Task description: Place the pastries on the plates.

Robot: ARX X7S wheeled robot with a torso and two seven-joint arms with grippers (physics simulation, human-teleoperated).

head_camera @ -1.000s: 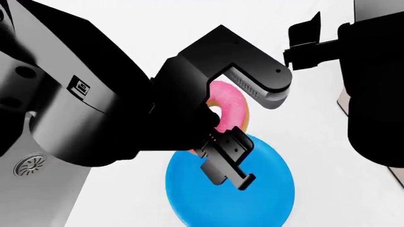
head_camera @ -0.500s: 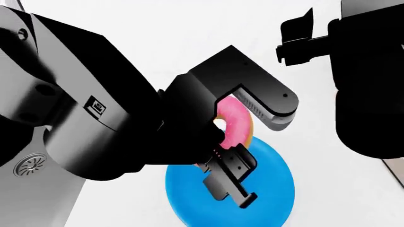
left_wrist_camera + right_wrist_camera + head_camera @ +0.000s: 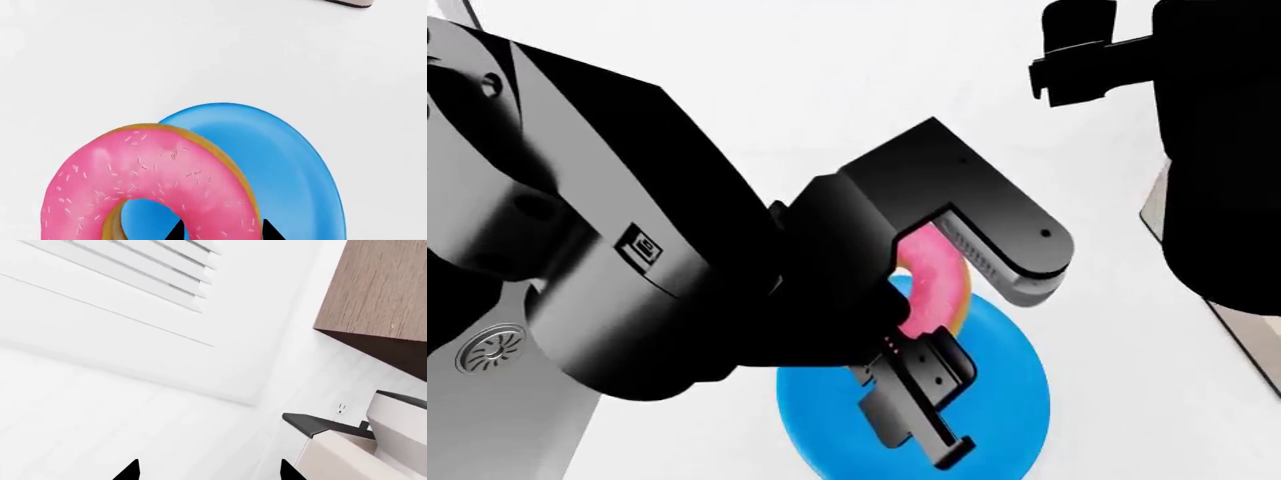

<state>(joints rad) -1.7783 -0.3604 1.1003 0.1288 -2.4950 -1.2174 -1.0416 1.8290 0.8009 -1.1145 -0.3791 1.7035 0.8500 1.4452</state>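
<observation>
Left wrist view: the pink donut [image 3: 150, 182] is held roughly flat over the blue plate [image 3: 287, 165], bare white bench [image 3: 200, 55] all round.

Head view: the left tool [image 3: 968, 330] is clamped on the donut over the plate; a sink drain [image 3: 487, 350] lies beside.

Right wrist view: the right tool [image 3: 208, 471] has its tips apart, facing a wall and wooden cabinet [image 3: 380, 295].

You see the pink-iced donut [image 3: 150, 172] held roughly flat, tan base showing, over the round blue plate [image 3: 287, 165] on the white surface.
</observation>
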